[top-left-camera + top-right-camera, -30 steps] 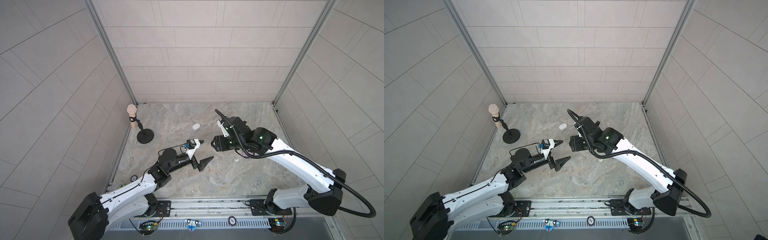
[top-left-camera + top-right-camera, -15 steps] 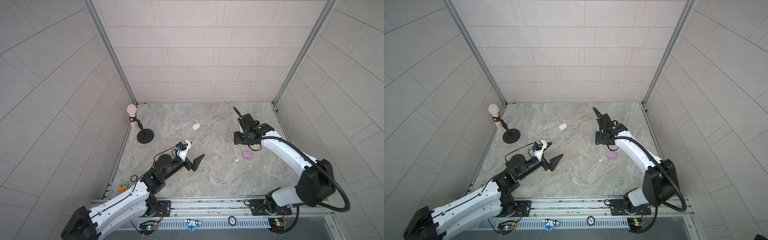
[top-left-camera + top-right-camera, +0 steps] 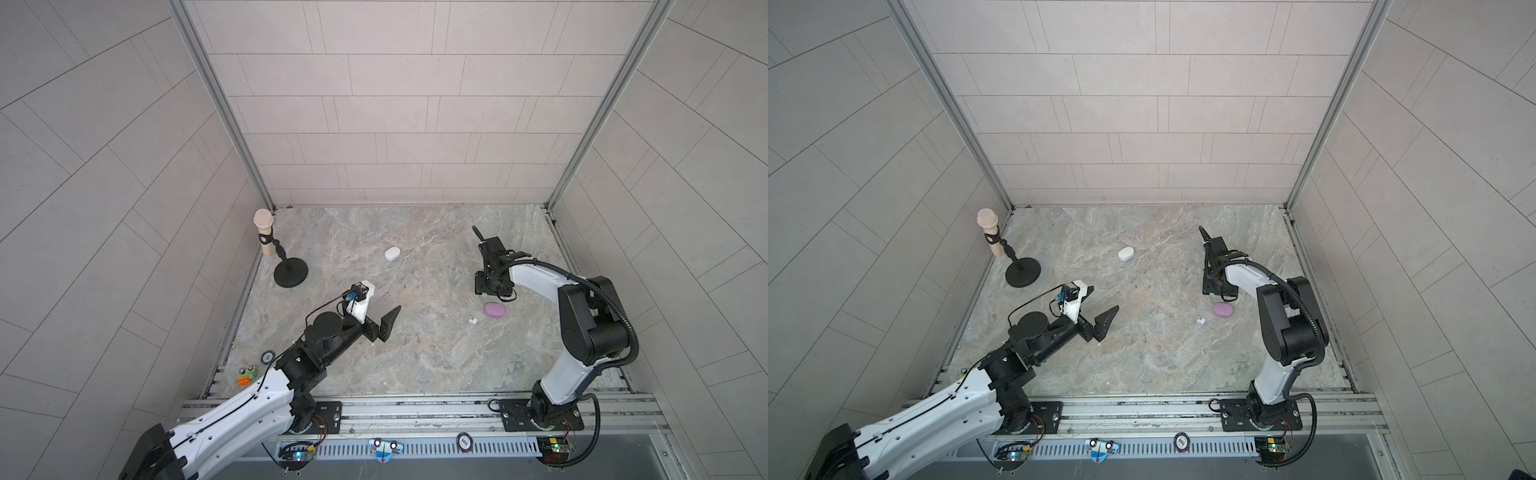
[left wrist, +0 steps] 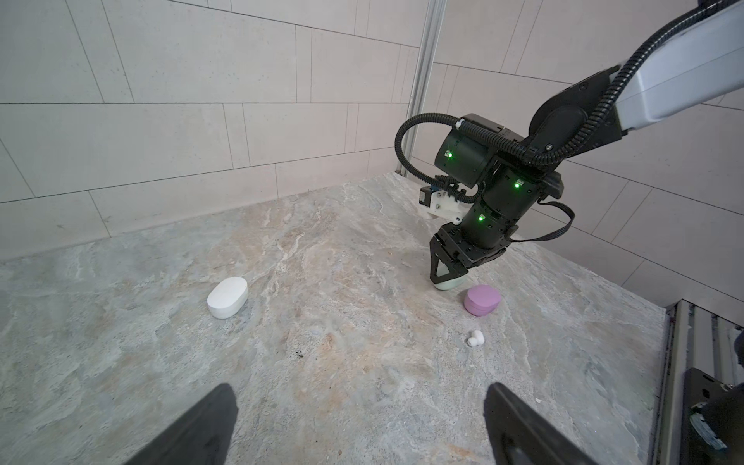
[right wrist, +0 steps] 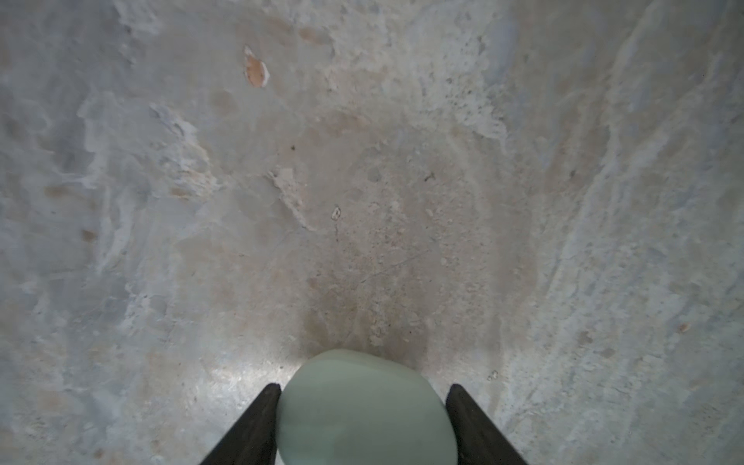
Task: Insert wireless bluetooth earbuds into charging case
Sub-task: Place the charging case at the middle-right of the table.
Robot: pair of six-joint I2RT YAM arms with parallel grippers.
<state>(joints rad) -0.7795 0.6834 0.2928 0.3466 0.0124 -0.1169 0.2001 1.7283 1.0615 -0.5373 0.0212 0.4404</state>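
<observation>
- The right fingers (image 5: 253,426) point down at the tabletop (image 5: 362,181) on the right side of the workspace. They are closed partway on a mint-green case (image 5: 364,410).
- In the right wrist view a dark finger presses against each flank of that case, so it is gripped across its width.
- In the left wrist view the mint-green case (image 4: 449,285) sits at the very tips of the right fingers, low over the tabletop. Whether its underside touches the surface I cannot tell.
- A lilac case (image 3: 494,309) lies with its lid down just beside the right fingers, on the side nearer the arm bases, and is not touching them.
- The white earbuds (image 4: 475,338) are a pair resting against each other on the bare tabletop. They are near the lilac case but apart from it, and outside every case.
- A white case (image 3: 392,253) lies closed towards the back middle of the tabletop, well apart from both arms.
- The left fingers (image 4: 209,426) are spread as wide as they go with nothing between them. They hang above the left-middle of the tabletop and aim towards the cases.
- A microphone (image 3: 264,230) stands tilted on a round black stand (image 3: 291,272) in the back left corner, beside the wall.
</observation>
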